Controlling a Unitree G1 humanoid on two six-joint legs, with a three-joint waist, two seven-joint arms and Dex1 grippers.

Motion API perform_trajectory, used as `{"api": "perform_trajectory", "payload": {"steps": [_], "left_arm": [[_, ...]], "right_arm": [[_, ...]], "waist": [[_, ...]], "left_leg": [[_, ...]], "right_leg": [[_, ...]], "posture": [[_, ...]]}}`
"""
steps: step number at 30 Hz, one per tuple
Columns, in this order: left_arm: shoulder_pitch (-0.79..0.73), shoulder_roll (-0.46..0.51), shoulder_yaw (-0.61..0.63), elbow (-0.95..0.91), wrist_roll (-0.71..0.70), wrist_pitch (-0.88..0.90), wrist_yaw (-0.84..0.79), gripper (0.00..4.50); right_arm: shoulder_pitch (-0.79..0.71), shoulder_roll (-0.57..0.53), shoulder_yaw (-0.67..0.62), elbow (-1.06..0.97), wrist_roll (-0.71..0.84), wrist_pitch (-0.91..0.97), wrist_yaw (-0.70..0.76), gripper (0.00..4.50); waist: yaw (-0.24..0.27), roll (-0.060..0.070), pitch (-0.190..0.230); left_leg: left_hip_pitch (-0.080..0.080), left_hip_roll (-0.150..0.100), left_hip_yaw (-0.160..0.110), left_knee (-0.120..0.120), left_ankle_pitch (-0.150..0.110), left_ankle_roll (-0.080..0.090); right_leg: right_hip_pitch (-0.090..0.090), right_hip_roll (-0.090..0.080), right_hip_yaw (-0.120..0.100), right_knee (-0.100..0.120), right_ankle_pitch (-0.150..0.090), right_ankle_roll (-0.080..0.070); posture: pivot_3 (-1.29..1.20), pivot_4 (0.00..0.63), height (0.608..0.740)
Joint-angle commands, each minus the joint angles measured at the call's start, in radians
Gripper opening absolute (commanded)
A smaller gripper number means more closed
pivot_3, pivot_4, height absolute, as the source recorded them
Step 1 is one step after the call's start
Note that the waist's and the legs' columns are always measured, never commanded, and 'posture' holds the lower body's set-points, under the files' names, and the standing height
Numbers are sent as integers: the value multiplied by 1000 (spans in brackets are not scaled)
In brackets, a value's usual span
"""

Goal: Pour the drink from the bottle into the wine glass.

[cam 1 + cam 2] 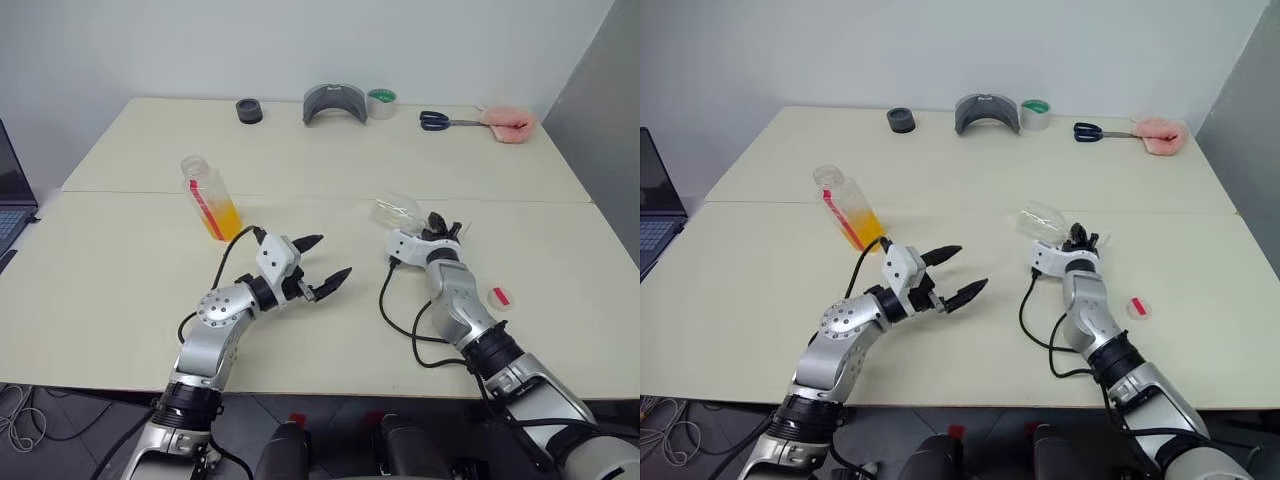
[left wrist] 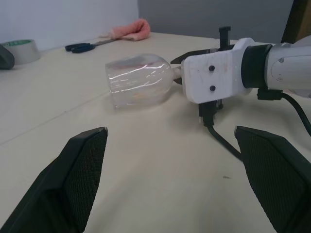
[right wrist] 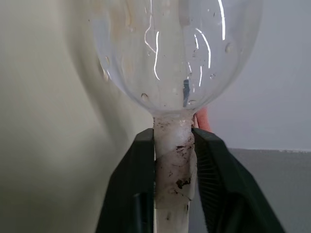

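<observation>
Jaws of right gripper (image 3: pixel 173 160) clamped on stem of one clear, round-bowled wine glass (image 1: pixel 397 211); left gripper (image 1: pixel 327 262) spread wide, empty; one plastic bottle (image 1: pixel 210 197) upright on surface (image 1: pixel 120 270).

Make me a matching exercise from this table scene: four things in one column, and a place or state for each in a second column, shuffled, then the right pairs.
Things:
1. wine glass
2. bottle
3. scissors
4. left hand

Places or states:
A. open, holding nothing
B. lying on its side, stem in the right hand
C. at the table's far edge, beside a pink cloth
D. uncapped, partly filled with orange drink

Pairs: 1-B, 2-D, 3-C, 4-A
</observation>
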Motion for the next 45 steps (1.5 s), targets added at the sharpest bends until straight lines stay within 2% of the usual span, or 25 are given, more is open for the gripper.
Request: {"api": "perform_trajectory", "payload": {"steps": [1,6,10,13,18,24,28,32,36,45], "left_arm": [[-3,-5,2,-26,-6,-9,-3,4500],[1,-5,2,-27,1,-5,7,4500],[3,3,8,-23,2,-2,8,4500],[2,4,14,-33,-15,18,4,4500],[16,53,49,-107,-157,201,-74,4500],[-5,166,93,-111,-262,359,-170,4500],[-43,182,120,-127,-366,493,-199,4500],[-53,217,114,-146,-406,552,-254,4500],[-64,223,96,-134,-396,560,-276,4500],[-72,234,79,-149,-385,576,-276,4500]], "right_arm": [[-16,-6,-9,-8,-5,-16,7,194],[-29,15,-92,-90,62,-1,33,187],[-73,152,-346,-164,337,58,84,187],[-132,190,-473,-98,497,11,103,187],[-248,236,-605,92,716,-115,131,187],[-275,258,-619,311,798,-264,134,187],[-212,253,-586,309,789,-306,134,187],[-71,237,-539,153,778,-269,152,187],[126,215,-518,-101,783,-168,161,187],[326,204,-501,-385,809,-33,156,187]], "waist": [[0,0,0],[0,0,0],[-6,0,0],[-6,1,0],[-13,1,0],[-24,1,1],[-24,1,0],[-24,1,0],[-11,1,-2],[-2,1,-7]], "left_leg": [[0,0,0,0,0,0],[0,0,0,0,0,0],[-1,1,0,0,0,0],[0,0,0,0,0,0],[0,0,0,0,0,1],[1,0,1,-1,0,1],[2,0,1,0,0,1],[2,1,0,0,0,1],[2,0,-2,-1,0,1],[2,0,-3,-2,0,1]], "right_leg": [[0,0,0,0,0,0],[0,0,0,0,0,0],[-1,0,0,1,0,0],[0,0,0,1,0,-1],[0,0,0,1,0,-1],[-1,1,1,4,0,-1],[-1,1,1,5,0,-1],[0,1,1,5,0,-1],[1,1,0,4,0,-2],[3,1,-1,-1,0,-1]], "posture": [[0,150,740],[0,150,740],[0,150,740],[0,150,740],[0,150,740],[0,150,740],[0,150,740],[0,150,740],[0,150,740],[0,150,740]]}}
